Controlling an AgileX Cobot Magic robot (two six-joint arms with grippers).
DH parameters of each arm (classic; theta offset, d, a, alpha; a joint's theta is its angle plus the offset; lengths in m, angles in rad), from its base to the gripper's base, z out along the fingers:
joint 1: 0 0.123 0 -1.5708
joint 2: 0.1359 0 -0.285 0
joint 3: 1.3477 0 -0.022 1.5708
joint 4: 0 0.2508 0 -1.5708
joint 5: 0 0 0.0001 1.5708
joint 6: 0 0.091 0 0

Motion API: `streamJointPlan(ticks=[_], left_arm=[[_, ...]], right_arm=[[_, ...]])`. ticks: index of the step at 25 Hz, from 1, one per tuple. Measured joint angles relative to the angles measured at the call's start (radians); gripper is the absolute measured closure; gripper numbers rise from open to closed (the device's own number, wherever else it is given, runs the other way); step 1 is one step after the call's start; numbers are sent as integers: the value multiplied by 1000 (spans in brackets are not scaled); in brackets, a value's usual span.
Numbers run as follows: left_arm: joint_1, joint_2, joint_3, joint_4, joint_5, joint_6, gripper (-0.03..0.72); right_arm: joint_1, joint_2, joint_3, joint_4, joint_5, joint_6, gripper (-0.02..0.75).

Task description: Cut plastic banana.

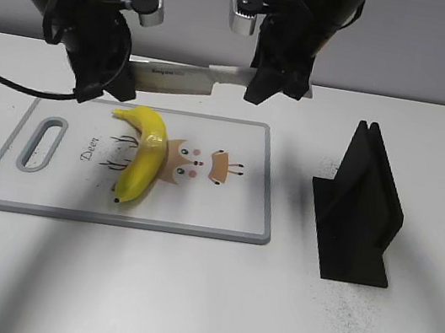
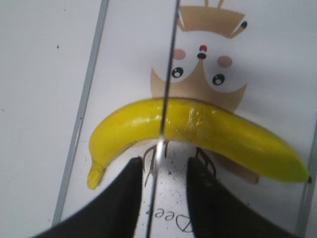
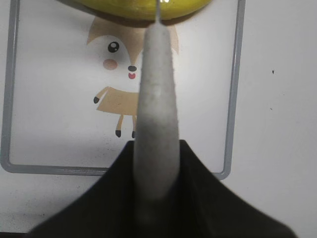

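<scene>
The plastic banana (image 1: 145,156) lies curved on the left half of the white cutting board (image 1: 232,211). A knife (image 1: 177,79) hangs level above the board's far edge. My right gripper (image 1: 274,85) is shut on its grey handle (image 3: 157,99). My left gripper (image 1: 104,83) is at the blade's tip end. In the left wrist view its fingers (image 2: 163,166) stand apart on either side of the edge-on blade (image 2: 171,59), which crosses over the banana (image 2: 198,129). The right wrist view shows the banana (image 3: 143,7) at the top edge, past the handle, and my right gripper (image 3: 156,148).
A black knife stand (image 1: 361,207) stands on the table to the right of the board. The board has a handle slot (image 1: 43,143) at its left end and a fox print (image 2: 208,74) in the middle. The table is white.
</scene>
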Motion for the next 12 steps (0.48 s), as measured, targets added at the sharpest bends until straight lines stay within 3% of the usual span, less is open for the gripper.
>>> streamJointPlan(ticks=[3, 4, 7, 12], left_arm=[[0, -4, 0, -64, -5, -1, 161], [0, -10, 0, -77, -8, -1, 110], [0, -43, 0, -99, -13, -1, 58], [0, -125, 0, -105, -16, -36, 51]], right_arm=[[0, 0, 0, -4, 0, 2, 581], [0, 0, 0, -5, 0, 2, 581], [0, 0, 0, -5, 0, 3, 581], [-1, 0, 0, -6, 0, 9, 581]])
